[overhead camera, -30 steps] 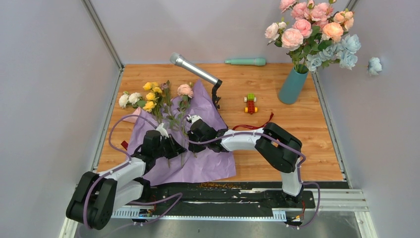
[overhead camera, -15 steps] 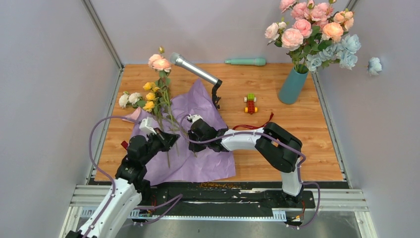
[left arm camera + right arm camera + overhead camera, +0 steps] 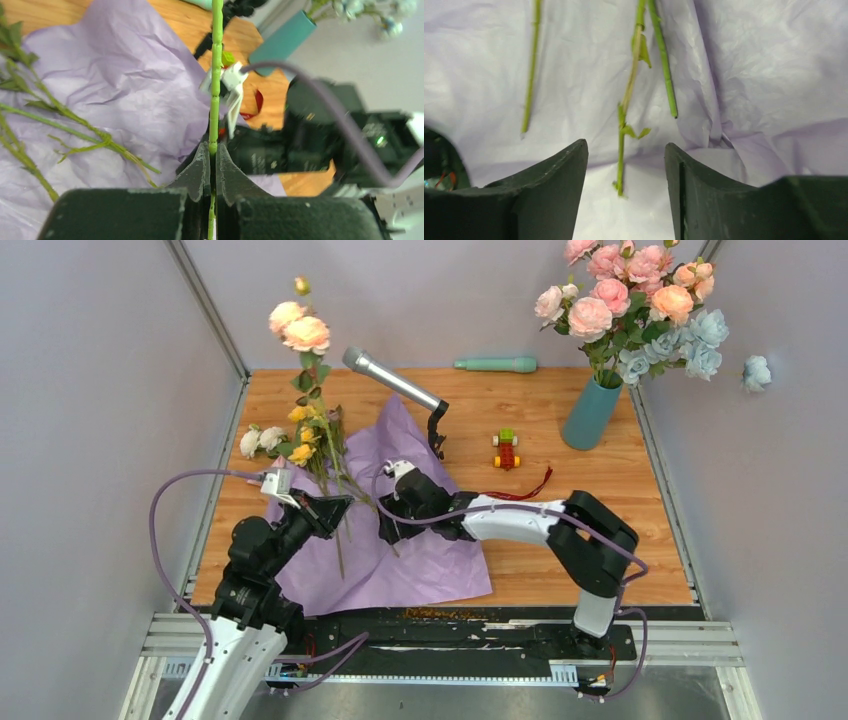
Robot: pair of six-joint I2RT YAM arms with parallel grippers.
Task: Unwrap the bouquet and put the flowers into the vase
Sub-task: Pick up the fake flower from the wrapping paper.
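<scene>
Bright, even light and soft shadows; overhead view sharp, left wrist view's far background, the vase (image 3: 282, 37) included, blurred.

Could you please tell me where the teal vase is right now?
In the top view, the vase stands upright at the far right, just right of the small toy car.

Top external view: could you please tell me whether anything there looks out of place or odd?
One pale blue flower head sits alone by the right wall, apart from the bunch in the tall teal-blue vase. The dark red ribbon lies loose on the wooden table.
</scene>
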